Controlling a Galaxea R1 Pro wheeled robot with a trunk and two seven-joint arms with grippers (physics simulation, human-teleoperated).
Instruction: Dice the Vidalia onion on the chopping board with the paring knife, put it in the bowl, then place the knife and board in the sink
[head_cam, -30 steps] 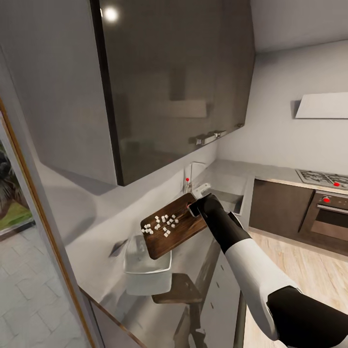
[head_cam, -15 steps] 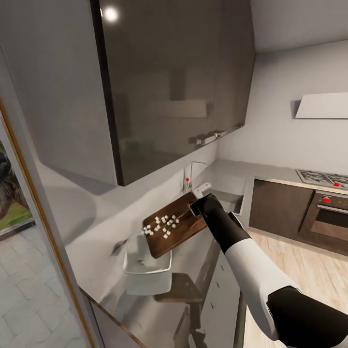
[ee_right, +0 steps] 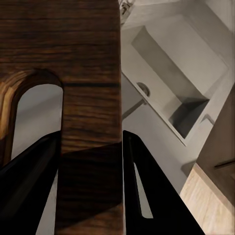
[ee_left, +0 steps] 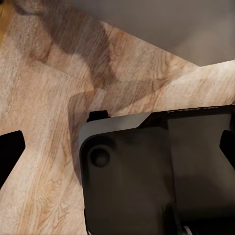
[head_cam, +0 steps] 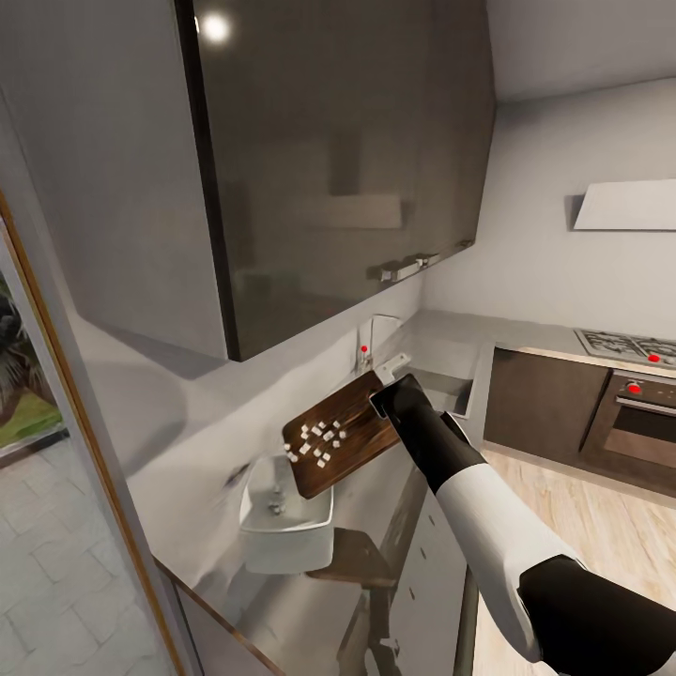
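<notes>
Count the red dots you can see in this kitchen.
3: one beside the tap, one on the hob's front edge, one on the oven panel. The arm may hide others.

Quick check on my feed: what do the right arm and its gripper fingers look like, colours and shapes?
The right arm has a glossy white forearm shell between black elbow and wrist sections, rounded and smooth. The right gripper has flat, matte black fingers, one with a narrow slot. No cables or markings visible.

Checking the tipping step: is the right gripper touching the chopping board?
Touching. In the right wrist view, the right gripper has a black finger pressed against each side of the chopping board.
</notes>
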